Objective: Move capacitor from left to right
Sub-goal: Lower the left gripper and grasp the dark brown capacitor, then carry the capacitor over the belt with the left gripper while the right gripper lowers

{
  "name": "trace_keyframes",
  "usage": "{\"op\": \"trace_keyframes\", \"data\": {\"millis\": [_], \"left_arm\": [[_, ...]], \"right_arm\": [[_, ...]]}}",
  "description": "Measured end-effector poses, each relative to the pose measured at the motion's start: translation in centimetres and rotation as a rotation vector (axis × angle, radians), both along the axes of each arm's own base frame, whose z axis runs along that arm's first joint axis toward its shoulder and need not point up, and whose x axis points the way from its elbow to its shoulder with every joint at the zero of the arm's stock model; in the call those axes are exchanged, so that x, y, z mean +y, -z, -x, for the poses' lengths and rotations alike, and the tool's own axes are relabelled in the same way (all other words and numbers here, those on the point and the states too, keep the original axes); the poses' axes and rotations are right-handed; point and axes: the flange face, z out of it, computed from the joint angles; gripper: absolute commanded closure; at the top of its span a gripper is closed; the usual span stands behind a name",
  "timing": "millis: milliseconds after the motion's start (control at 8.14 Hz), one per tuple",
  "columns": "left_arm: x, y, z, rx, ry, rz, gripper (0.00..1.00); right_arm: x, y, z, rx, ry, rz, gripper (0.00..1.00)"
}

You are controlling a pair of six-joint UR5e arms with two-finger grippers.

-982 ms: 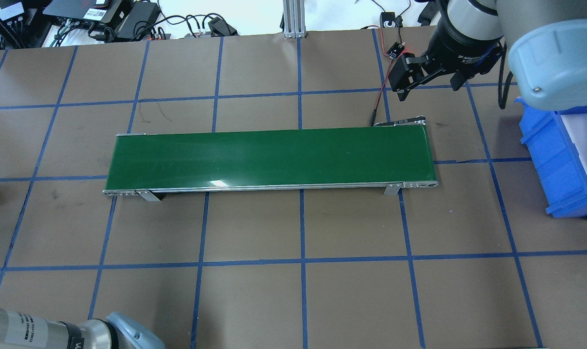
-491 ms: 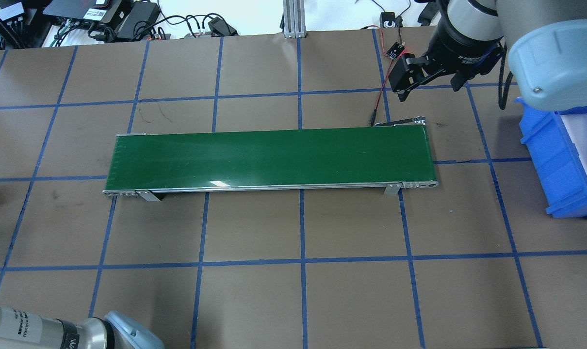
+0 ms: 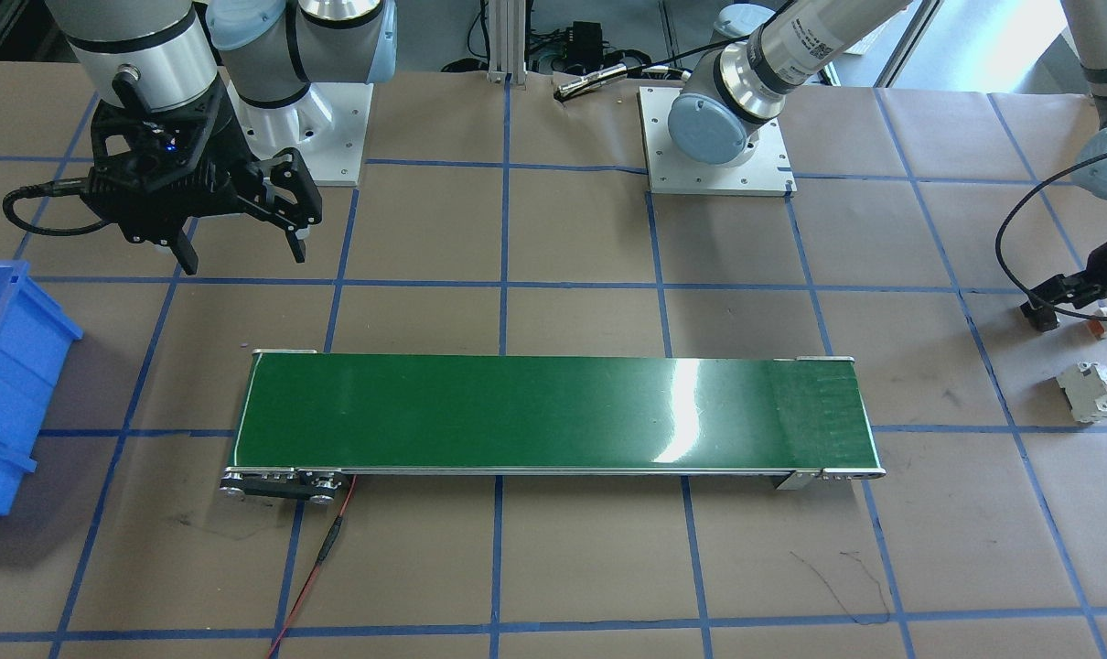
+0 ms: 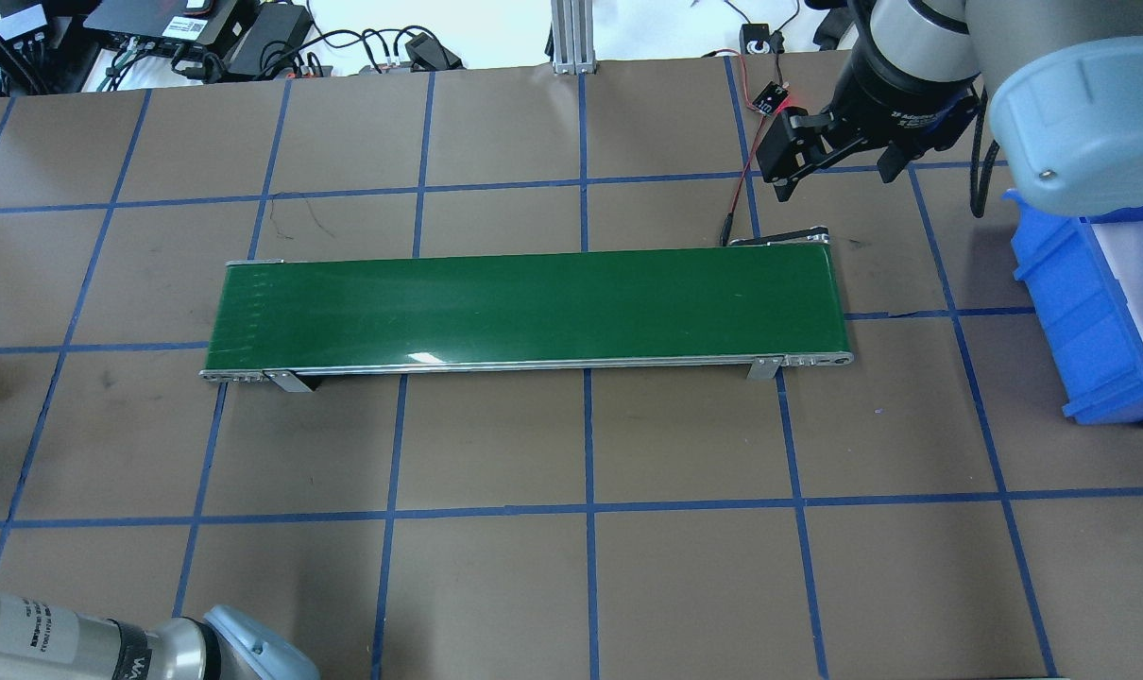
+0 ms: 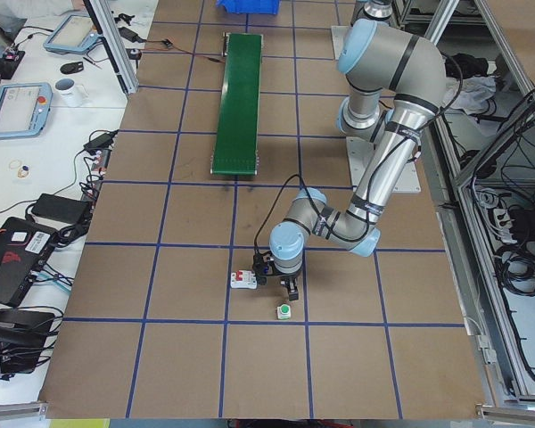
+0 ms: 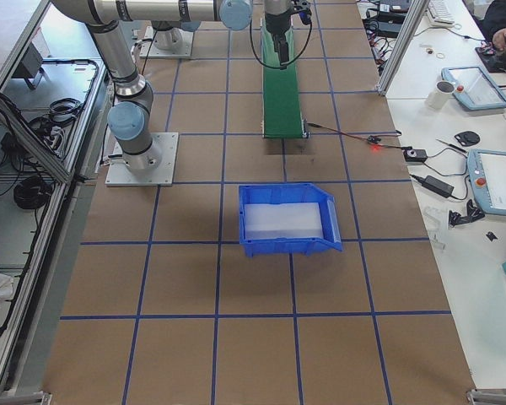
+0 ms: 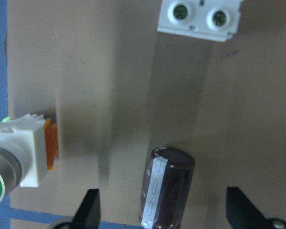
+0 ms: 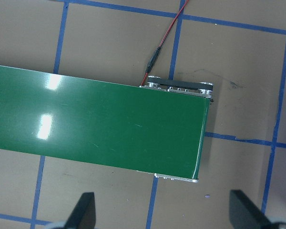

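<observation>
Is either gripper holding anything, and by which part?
Nothing is held. The left gripper stands open astride the capacitor, clear of its sides; the right gripper is open and empty.

Front-facing: shot from across the tabletop [image 3: 590, 567], steeply down, arm bases [image 3: 718, 178] at top. Overhead: shot from behind the robot, forward and down; shared the green conveyor [image 4: 524, 307] and blue bin [image 4: 1053, 293] with the front view, sides flipped. Side views: aimed lengthwise from opposite tabletop ends, high and far. Left wrist: pointed straight down, very close over capacitor [image 7: 167, 188], push button [image 7: 19, 152], circuit breaker [image 7: 200, 19]; last two also caught in exterior left. Right wrist: looked down from higher onto conveyor's end.
</observation>
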Motion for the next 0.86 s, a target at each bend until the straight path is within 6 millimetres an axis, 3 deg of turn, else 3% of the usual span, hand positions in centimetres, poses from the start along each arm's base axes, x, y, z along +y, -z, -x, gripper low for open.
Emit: {"op": "trace_keyframes", "data": {"millis": [123,368,614,860], "left_arm": [[0.0,0.2,0.0,0.002,0.001,-0.004,0.46],[0.1,0.5,0.2,0.011,-0.001,-0.007,0.72],[0.4,0.8,0.8,0.023,0.004,-0.013,0.73],[0.3,-1.2,1.4,-0.005,0.011,-0.001,0.72]], "right_arm": [[0.0,0.0,0.0,0.0,-0.002,-0.001,0.0],[0.1,0.2,-0.1,-0.002,-0.006,-0.005,0.0],[0.2,0.2,-0.1,-0.005,-0.006,-0.006,0.0],[0.2,0.3,-0.2,-0.011,0.0,-0.008,0.0]]}}
